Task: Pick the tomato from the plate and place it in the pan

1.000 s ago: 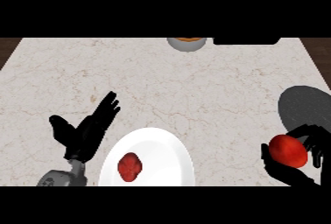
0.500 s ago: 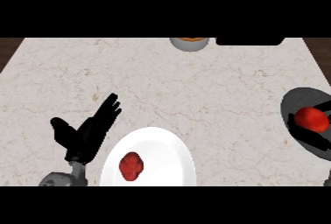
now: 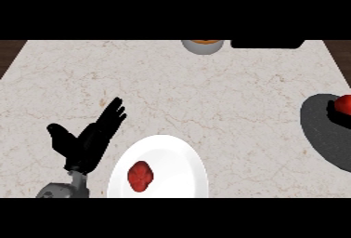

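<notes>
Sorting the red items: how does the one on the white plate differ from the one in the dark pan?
The plate's red item lies low in the view on the white plate; the pan's red item sits in the dark pan at the right edge. The plate's looks darker, lobed, wholly visible; the pan's brighter, smoother, cut by the edge. Both are red.

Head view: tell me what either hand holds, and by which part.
The right hand holds the tomato at the pan in its fingers. The left hand is open and empty beside the plate; the right hand is partly in view at the right edge.
</notes>
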You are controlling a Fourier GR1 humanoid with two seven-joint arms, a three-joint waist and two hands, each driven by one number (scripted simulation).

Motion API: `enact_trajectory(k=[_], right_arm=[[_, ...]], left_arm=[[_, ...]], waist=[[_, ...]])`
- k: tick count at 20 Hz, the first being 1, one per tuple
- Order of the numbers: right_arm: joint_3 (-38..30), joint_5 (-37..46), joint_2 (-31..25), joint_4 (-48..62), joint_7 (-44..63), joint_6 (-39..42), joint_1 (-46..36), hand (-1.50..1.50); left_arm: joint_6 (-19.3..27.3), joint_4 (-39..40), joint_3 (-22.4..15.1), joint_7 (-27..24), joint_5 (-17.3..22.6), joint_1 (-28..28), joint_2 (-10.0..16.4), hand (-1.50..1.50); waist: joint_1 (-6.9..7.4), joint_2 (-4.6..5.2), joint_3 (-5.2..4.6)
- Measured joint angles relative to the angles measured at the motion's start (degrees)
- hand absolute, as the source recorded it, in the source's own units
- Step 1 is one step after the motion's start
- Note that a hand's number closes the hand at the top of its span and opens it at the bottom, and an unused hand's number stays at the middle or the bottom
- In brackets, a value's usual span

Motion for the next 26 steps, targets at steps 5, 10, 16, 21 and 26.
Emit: enact_trajectory(k=[5,10,16,21,26], right_arm=[[-4.2,-3.2,-4.7,17.0,-8.6,-0.6,-7.2,-1.50],[-3.1,-0.1,-9.1,29.8,-5.8,4.2,-10.4,-1.50],[-7.0,-4.4,-9.0,37.6,-13.6,7.8,-14.4,-1.50],[-14.2,-13.1,-8.9,38.0,-22.3,13.6,-15.5,-1.50],[-19.4,-19.5,-12.1,41.5,-25.3,23.4,-14.9,-1.50]], left_arm=[[-0.4,1.1,0.4,0.1,-0.2,-1.1,-0.7,0.00],[-0.9,0.8,0.4,0.6,-0.2,-1.8,-0.6,0.00],[-1.2,0.5,0.6,0.6,-0.1,-1.7,-1.0,0.00],[-0.4,0.8,0.5,0.4,-1.0,-1.7,-1.5,0.00],[-1.1,1.1,0.9,-0.2,-0.9,-1.1,-1.3,0.00]], waist=[[0.34,0.21,0.01],[1.37,0.62,0.11],[1.27,0.63,0.22],[0.59,0.48,0.27],[0.40,0.42,0.20]])
